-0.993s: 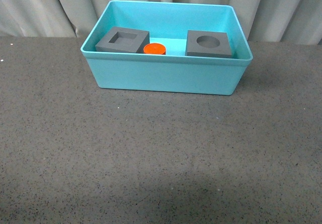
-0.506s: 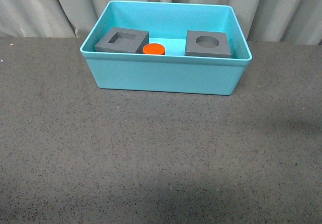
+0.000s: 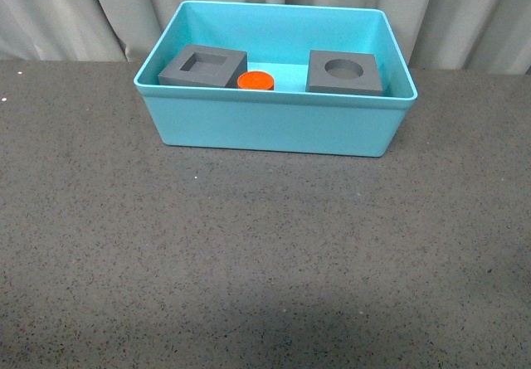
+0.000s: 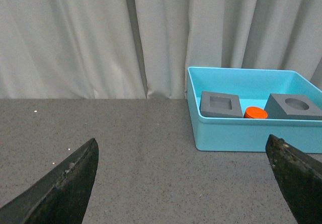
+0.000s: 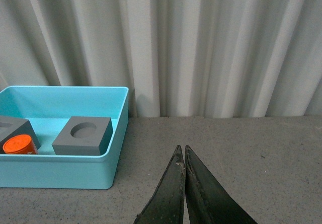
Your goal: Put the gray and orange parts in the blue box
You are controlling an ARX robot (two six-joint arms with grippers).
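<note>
While left claw (image 4: 183, 183) gapes wide, empty, right claw (image 5: 184, 176) clenched, holding nothing.

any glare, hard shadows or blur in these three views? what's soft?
Front view: even light, no glare on the blue box, soft shadow at its base, parts sharp. Left wrist view: the open left gripper has dark fingers, slightly soft. Right wrist view: right gripper shut, dark; the gray cube with the round recess crisp.

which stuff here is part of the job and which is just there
Job:
gray cube with square recess
gray cube with round recess
orange cylinder
blue box

Just there:
dark speckled tabletop
gray curtain
</note>
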